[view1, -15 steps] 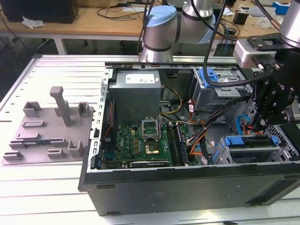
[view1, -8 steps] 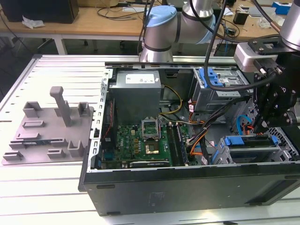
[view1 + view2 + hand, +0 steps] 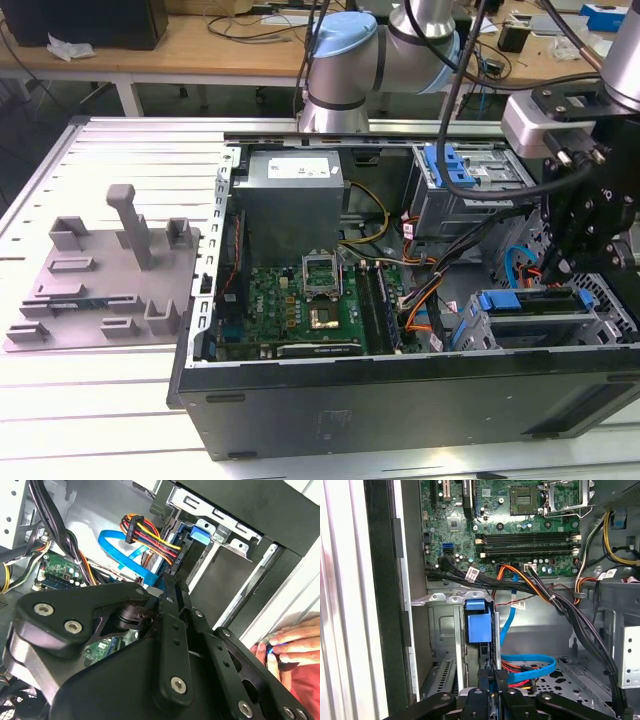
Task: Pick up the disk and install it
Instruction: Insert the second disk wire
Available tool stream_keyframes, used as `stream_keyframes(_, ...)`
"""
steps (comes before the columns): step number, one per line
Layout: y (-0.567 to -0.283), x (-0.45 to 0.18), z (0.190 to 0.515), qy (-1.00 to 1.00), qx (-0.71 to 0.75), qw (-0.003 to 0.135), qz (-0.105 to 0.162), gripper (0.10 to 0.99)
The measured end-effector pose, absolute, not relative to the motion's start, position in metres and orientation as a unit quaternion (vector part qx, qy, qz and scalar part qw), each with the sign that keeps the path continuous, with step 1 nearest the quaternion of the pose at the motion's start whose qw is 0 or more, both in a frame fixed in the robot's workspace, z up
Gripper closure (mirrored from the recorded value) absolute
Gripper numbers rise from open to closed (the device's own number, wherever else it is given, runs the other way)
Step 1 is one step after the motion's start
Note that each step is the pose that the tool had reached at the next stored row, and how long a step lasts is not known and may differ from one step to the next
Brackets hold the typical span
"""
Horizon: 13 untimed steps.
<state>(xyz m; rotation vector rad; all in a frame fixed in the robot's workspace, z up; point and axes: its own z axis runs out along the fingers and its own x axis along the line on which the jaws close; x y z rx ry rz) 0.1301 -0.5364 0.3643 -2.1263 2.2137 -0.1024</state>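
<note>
Workbench first: slatted aluminium table [image 3: 100, 400] carrying a black open-sided computer case [image 3: 400, 410] lying flat, with a grey moulded tray with upright posts [image 3: 100, 290] holding a thin memory stick near the table's edge on the exterior view's left. The silver-and-blue-jointed robot arm [image 3: 400, 40] reaches over the case's far wall.

The metal drive cage [image 3: 600, 320] sits in the case's near corner on the exterior view's right. The disk [image 3: 530, 299], a flat drive in a blue plastic frame, lies in that cage, so I'd say we're at the seating stage. The black gripper [image 3: 560, 262] hangs just above it. In the second wrist view its fingers [image 3: 167, 630] look drawn together at the tips, with something thin most likely clamped between them.

To do this bit well, I reckon the push should run straight along the cage rails. It should also stay off the flat blue ribbon cable [image 3: 530, 664] and the red-orange-yellow wire bundle [image 3: 150, 532] right beside it.

Can't tell if the frame has latched, since the gripper body covers the contact spot. Someone's hand [image 3: 285, 647] rests outside the case wall, cut off at the frame edge.
</note>
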Motion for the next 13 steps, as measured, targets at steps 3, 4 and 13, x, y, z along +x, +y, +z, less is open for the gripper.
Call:
stream_keyframes(3,-0.5368,0.1301,0.3643,0.72,-0.692,0.035,-0.033,0.922)
stream_keyframes(4,-0.5368,0.1301,0.3643,0.72,-0.692,0.035,-0.033,0.922)
stream_keyframes(13,-0.5368,0.1301,0.3635,0.72,-0.692,0.042,-0.027,0.922)
